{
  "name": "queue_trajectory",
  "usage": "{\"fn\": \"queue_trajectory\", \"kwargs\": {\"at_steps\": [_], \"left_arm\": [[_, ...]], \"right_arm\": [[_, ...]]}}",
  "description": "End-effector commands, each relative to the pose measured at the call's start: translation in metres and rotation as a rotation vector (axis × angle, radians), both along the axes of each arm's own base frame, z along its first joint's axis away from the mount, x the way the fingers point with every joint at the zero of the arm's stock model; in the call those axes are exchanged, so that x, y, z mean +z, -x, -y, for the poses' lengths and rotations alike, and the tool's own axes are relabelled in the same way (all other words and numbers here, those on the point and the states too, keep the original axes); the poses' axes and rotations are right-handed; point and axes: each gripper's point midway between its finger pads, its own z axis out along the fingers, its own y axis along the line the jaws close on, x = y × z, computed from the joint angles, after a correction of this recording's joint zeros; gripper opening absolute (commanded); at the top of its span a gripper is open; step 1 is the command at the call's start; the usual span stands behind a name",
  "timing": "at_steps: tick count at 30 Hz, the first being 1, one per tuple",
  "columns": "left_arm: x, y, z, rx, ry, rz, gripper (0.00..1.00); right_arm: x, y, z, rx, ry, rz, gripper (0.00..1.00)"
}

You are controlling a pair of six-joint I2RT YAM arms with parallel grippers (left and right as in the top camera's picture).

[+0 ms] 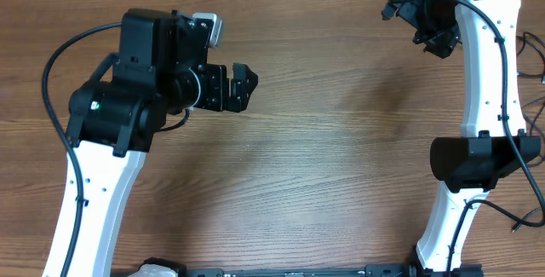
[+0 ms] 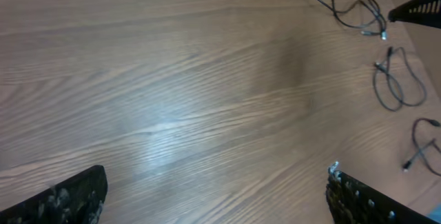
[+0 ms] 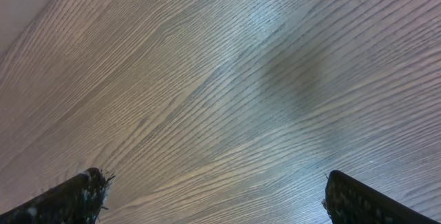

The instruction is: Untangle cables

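White arm links (image 1: 94, 196), black joints (image 1: 115, 115), black left tool (image 1: 246, 86), arm wiring (image 1: 53, 64), green light (image 1: 95, 104)

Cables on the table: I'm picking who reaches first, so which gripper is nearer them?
Right. The right gripper sits just inboard of the cables at the table's right edge; the left gripper is far across it.

I'm scanning all three views and can't read a single word, number or logo. The black left arm housing (image 1: 146, 51), upper left of the overhead view, shows only a small green light (image 1: 96, 104). The cables (image 2: 344, 7), upper right of the left wrist view, are too small to show markings.
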Motion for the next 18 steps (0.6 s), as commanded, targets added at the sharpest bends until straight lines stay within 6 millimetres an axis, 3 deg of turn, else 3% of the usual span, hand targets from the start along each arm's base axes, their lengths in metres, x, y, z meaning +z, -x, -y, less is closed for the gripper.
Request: {"fn": "queue_trajectory", "kwargs": {"at_steps": [1, 11, 18], "left_arm": [[0.006, 0.005, -0.014, 0.037, -0.069, 0.059, 1.00], [-0.026, 0.014, -0.022, 0.020, -0.086, 0.273, 1.00], [-0.047, 0.034, -0.032, 0.052, -0.033, 0.477, 1.00]], "right_arm": [[0.006, 0.000, 0.000, 0.007, 0.000, 0.019, 1.00], [0.006, 0.000, 0.000, 0.007, -0.001, 0.019, 1.00], [0.006, 0.000, 0.000, 0.007, -0.001, 0.019, 1.00]]}}
